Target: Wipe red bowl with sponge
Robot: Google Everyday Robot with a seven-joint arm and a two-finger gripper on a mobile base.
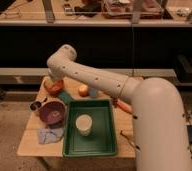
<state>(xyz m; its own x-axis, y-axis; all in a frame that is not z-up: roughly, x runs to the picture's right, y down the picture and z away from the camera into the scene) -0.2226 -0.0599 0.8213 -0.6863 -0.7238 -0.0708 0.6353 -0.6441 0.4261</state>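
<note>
A light wooden table (31,144) stands on speckled floor (8,119) before dark shelving (24,47).

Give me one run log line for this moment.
pincer: open, at red bowl | sponge: on table beside bowl, not picked up | wiping: not begun
</note>
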